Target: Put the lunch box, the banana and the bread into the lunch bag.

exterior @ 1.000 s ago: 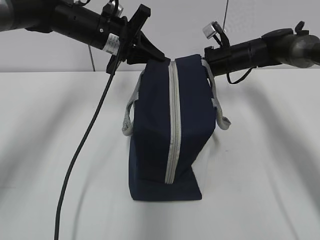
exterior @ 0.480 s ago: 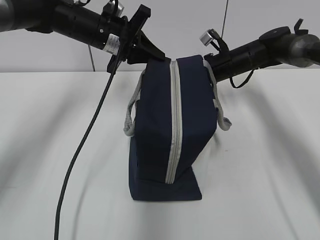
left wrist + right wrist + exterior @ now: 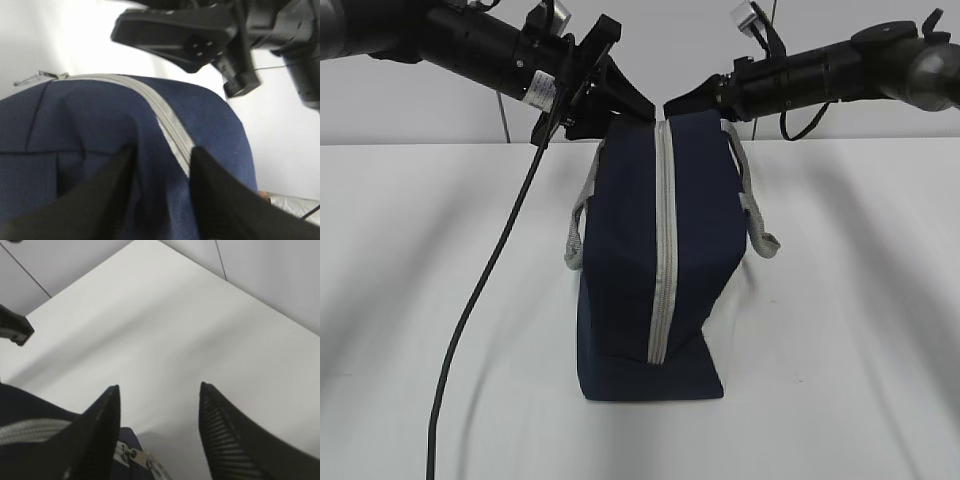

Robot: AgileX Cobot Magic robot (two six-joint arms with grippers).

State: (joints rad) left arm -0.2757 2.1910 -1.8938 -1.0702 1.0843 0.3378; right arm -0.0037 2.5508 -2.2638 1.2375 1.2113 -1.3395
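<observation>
The navy lunch bag [image 3: 630,260] stands upright on the white table, its grey zipper [image 3: 663,250] running shut down the near face. My left gripper [image 3: 625,105] is at the bag's top left corner. In the left wrist view it [image 3: 162,152] is open, its fingers straddling the bag's fabric [image 3: 90,115] beside the zipper [image 3: 165,125]. My right gripper [image 3: 692,98] hovers open just above the bag's top, nothing between its fingers [image 3: 160,387]. The metal zipper pull [image 3: 137,459] lies below them. The lunch box, the banana and the bread are out of view.
Grey webbing handles hang on the bag's left [image 3: 578,225] and right [image 3: 755,210] sides. A black cable [image 3: 480,300] drops from the left arm to the table's front edge. The white table [image 3: 840,330] spreads on both sides of the bag.
Both grippers have opened. The right gripper has lifted from behind the bag's top right part. The left arm has stayed in place.
</observation>
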